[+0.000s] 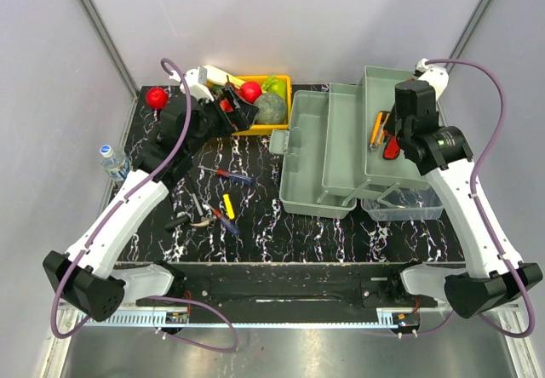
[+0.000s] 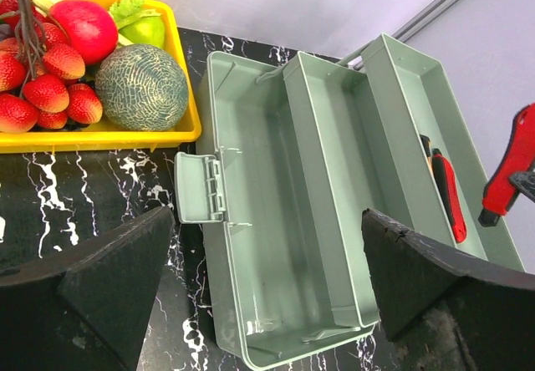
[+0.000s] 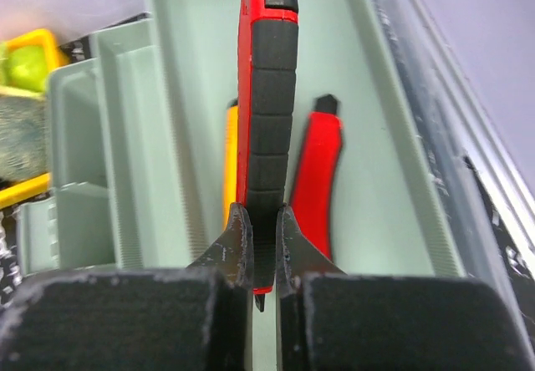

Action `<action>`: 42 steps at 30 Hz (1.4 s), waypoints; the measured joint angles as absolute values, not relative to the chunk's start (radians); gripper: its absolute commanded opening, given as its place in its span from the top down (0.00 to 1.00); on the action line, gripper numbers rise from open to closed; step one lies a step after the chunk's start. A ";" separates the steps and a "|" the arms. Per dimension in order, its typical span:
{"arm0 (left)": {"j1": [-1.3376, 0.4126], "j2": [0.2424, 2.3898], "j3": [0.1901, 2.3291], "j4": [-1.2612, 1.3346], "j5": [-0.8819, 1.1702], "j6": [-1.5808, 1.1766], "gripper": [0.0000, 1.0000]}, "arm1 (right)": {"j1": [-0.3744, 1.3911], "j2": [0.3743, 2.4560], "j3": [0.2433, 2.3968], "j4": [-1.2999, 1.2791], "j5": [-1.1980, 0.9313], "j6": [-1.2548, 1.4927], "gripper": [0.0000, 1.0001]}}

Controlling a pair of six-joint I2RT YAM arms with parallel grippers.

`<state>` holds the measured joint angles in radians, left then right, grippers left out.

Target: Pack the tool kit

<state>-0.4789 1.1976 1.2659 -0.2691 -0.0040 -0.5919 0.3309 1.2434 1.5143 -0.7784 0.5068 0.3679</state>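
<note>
The grey-green toolbox point(image 1: 328, 152) lies open at the centre right, its trays folded out. My right gripper point(image 1: 397, 140) hangs over its right tray point(image 3: 380, 179), shut on a red-and-black-handled tool point(image 3: 269, 95). Below it in the tray lie another red tool point(image 3: 318, 179) and a yellow-orange one point(image 3: 230, 162). My left gripper point(image 1: 232, 112) is open and empty, high by the fruit tray, and looks down on the toolbox point(image 2: 242, 137) between its wide fingers point(image 2: 125, 279). Loose tools lie on the table: a screwdriver point(image 1: 226, 174), a yellow-handled tool point(image 1: 228, 205) and pliers point(image 1: 200, 217).
A yellow tray point(image 1: 255, 127) of fruit stands at the back left, with a melon point(image 2: 140, 87) and strawberries point(image 2: 46, 91). A water bottle point(image 1: 112, 162) stands at the table's left edge. A red ball point(image 1: 157, 98) sits at the back left corner.
</note>
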 measured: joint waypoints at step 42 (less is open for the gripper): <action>-0.414 1.292 1.275 -0.276 0.087 -0.638 0.01 | 0.255 1.297 1.485 -1.085 0.662 0.333 0.38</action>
